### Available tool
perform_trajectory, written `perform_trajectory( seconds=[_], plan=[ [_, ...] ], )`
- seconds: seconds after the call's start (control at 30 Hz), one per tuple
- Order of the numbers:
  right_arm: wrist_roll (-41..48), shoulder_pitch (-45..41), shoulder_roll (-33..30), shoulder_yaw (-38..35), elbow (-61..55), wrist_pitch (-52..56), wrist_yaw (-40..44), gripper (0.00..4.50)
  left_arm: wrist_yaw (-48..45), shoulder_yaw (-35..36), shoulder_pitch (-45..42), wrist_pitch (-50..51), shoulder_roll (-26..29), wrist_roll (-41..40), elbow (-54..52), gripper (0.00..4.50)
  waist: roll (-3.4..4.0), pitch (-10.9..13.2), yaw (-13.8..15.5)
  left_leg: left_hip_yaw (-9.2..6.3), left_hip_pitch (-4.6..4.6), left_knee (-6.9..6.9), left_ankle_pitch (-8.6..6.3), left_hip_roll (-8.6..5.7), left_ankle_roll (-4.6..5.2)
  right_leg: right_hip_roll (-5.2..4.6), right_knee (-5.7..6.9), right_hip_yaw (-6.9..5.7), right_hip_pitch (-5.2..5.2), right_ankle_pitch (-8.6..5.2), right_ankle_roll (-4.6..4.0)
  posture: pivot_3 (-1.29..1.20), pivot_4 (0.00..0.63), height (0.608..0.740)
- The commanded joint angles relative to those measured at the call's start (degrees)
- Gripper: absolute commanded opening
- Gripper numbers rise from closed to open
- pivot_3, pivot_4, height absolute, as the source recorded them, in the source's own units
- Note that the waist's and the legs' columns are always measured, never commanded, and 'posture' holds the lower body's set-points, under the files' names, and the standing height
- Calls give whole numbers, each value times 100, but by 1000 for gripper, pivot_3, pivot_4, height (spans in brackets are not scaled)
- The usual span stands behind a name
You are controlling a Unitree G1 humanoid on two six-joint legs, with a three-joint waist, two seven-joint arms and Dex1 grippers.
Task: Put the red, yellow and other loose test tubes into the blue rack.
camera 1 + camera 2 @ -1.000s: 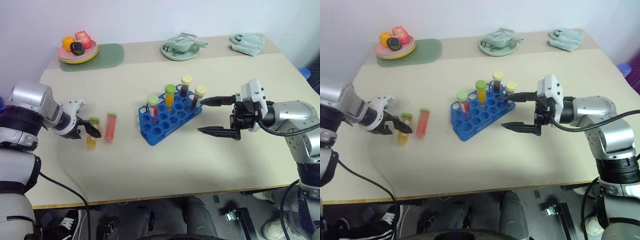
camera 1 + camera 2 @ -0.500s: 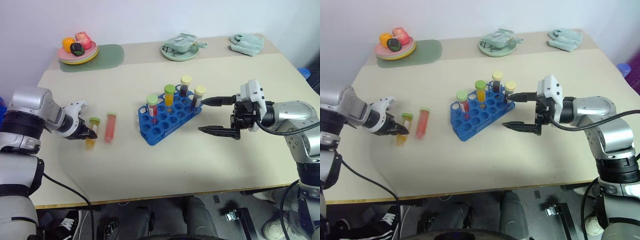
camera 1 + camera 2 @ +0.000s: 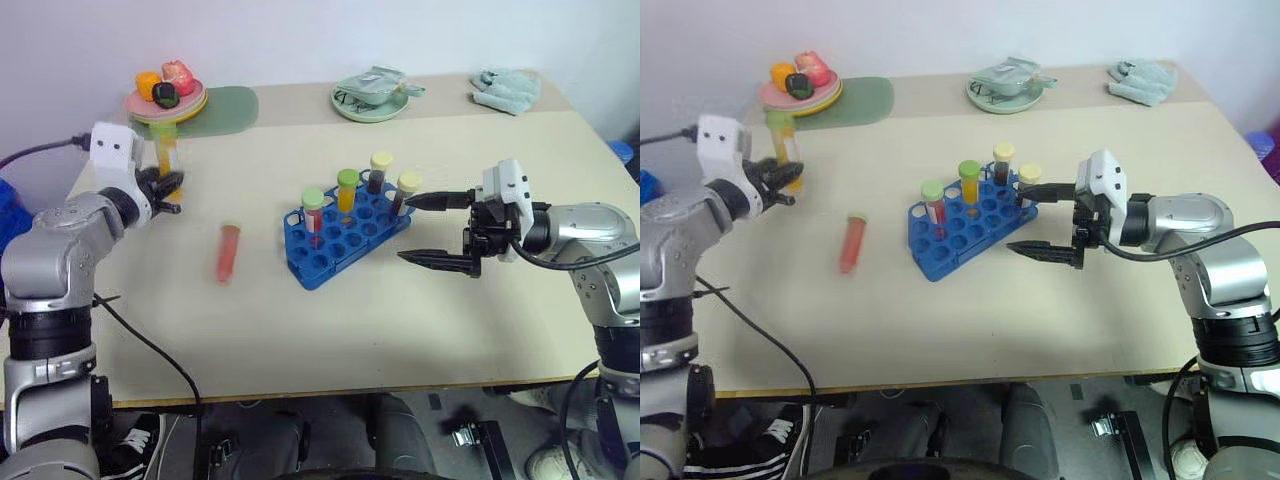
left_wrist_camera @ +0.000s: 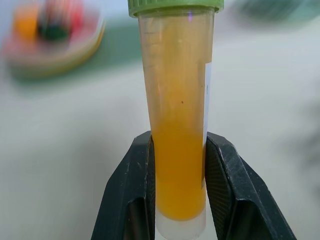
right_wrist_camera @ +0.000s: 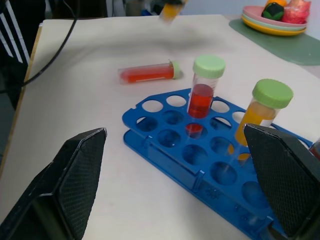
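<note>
head views:
held tube: a clear plastic test tube of yellow-orange liquid with a green cap, upright, pinched in the left gripper above the beige tabletop, well left of the blue rack
loose tube: a clear capped tube of pinkish-red liquid lying flat on the table, just left of the rack, apart from both grippers
rack: a bright blue plastic rack with a grid of round holes, set at a slant near the table's middle
rack contents: four upright tubes: red with green cap, orange with green cap, two dark ones with cream caps
right gripper: black fingers spread wide, holding nothing, just right of the rack
far side: behind the rack, a stack of pink and yellow plates with toy fruit on a green mat; a pale green dish with a crumpled cloth; a folded mint cloth

left wrist view:
grip: two black fingers pressed on the lower part of the yellow-orange tube, cap up
label: a white strip runs down one side of the tube; no writing can be read

right wrist view:
fingers: textured black pads far apart, the rack between them
tubes: red tube and orange tube stand in holes; the pinkish-red one lies just beyond the rack
</note>
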Motion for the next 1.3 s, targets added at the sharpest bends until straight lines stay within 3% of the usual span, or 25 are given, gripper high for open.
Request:
perform_trajectory(
  seconds=[0.03, 0.13, 0.27, 0.4, 0.6, 0.87, 1.3],
  plan=[
    [12, -77, -88, -326, 126, -113, -64, 4500, -566, 2, -86, -1069, -261, -188, -639, 766, -1, 0, 0, 0, 0, 1, 0, 0, 0, 0, 0, 0, 1, 0, 0, 0, 150, 740],
    [-22, 102, -92, -462, 133, -150, -180, 4500, -916, -326, -251, -1623, -814, -318, -745, 766, -2, -1, -4, 4, 2, 0, -1, 1, 2, -1, 0, 0, 2, 0, 0, 0, 150, 740],
    [39, 359, -108, -650, -43, -57, -363, 4500, -1097, -1126, -460, -2380, -1508, 151, -379, 766, -4, -2, -15, 9, 4, 1, -1, 2, 3, 0, -1, 0, 6, 0, 0, 0, 150, 740],
    [17, 772, -377, -859, -41, -1, -275, 4500, -1220, -2133, -539, -3411, -1796, 1237, 307, 766, -3, -2, -11, 15, 6, 1, -1, 2, 3, 0, -1, 1, 6, 1, 0, 0, 150, 740],
    [226, 1160, -487, -1238, -395, 210, -456, 4500, -1004, -2465, -830, -3644, -2765, 1364, 885, 766, -4, -2, -10, 16, 6, 1, -2, 3, 8, 1, -6, 1, 10, 1, 1, 0, 150, 740],
    [264, 1340, -579, -1452, -487, 337, -572, 4500, -903, -2732, -1180, -4193, -3034, 1990, 1917, 766, -3, -2, -9, 20, 10, 1, -2, 3, 9, 1, -11, 2, 13, 1, 1, 0, 150, 740],
    [311, 1394, -809, -1619, -412, 498, -534, 4500, -805, -3262, -718, -4730, -3250, 2792, 2252, 766, -3, -2, 0, 22, 11, 1, -3, 2, 10, 0, -11, 2, 14, 3, 4, 0, 150, 740]
  ],
)
